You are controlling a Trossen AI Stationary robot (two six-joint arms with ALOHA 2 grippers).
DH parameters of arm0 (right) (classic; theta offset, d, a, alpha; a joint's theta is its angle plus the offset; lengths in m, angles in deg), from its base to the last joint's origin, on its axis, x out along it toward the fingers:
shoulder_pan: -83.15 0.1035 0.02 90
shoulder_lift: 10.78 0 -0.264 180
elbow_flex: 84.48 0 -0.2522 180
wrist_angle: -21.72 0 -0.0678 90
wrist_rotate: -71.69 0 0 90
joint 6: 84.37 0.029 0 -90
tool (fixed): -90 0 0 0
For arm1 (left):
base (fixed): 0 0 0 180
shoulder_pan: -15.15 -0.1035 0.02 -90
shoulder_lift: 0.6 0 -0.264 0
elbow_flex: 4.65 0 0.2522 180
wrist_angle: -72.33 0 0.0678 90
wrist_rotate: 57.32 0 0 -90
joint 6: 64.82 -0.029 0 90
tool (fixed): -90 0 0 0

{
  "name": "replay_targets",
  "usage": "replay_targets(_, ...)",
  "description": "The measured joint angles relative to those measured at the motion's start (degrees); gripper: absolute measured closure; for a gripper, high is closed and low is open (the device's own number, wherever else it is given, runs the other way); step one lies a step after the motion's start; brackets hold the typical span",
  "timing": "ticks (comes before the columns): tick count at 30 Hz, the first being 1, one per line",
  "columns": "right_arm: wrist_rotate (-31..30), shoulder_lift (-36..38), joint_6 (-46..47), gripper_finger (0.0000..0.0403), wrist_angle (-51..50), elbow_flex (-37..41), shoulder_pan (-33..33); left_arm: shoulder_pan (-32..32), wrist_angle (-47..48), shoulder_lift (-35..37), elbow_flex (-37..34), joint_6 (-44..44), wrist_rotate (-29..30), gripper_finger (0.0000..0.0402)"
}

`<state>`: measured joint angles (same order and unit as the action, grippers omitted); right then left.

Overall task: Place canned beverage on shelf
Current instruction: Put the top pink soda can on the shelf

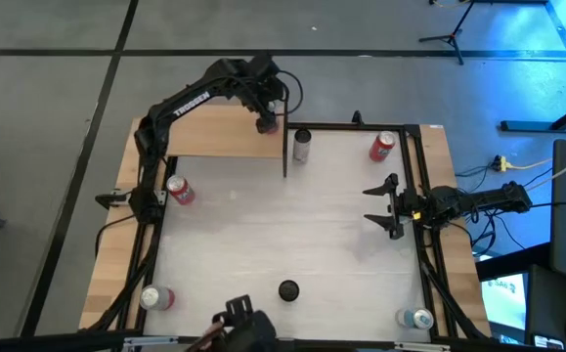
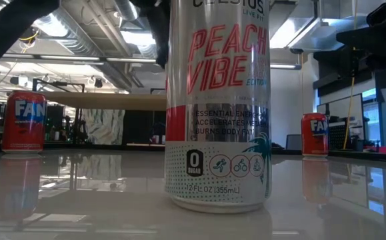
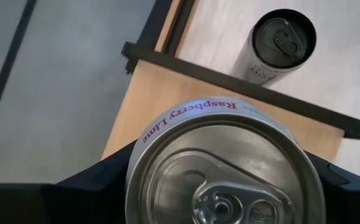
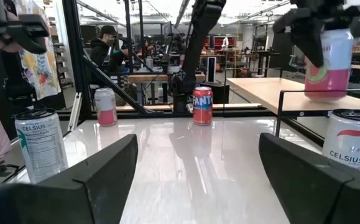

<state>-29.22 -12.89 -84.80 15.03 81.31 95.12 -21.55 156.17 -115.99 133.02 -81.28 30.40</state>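
Raspberry Lime can [image 3: 223, 165], gripped by the left gripper's [image 1: 267, 122] fingers, hangs over the shelf [image 1: 226, 130]; lower it straight, release only once seated. Right gripper [image 1: 388, 205] waits open.

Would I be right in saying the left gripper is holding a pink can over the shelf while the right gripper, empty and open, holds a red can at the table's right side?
Not quite: the right gripper holds nothing; the high view shows its open fingers empty at the table's right side. The rest stands: the left gripper does hold the pink can over the shelf.
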Motion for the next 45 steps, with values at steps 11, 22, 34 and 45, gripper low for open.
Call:
replay_targets(11, 0.00, 0.00, 0.06, 0.0070, -0.95, 0.00, 0.00, -2.88, -2.89, -1.03, -0.01, -2.15, -3.32, 0.0123)
replay_targets(22, -0.02, 0.00, 0.51, 0.0070, -1.14, 0.00, 0.00, -2.49, -5.07, -1.03, -0.03, -2.17, -2.82, 0.0081)
replay_targets(34, -0.02, 0.00, 0.60, 0.0070, -1.11, 0.00, 0.00, -2.50, -5.48, -1.03, -0.08, -2.15, -2.70, 0.0069)
replay_targets(45, -0.02, 0.00, 0.60, 0.0070, -1.08, 0.00, 0.00, -2.02, -5.47, -0.92, -0.08, -2.13, 0.17, 0.0034)
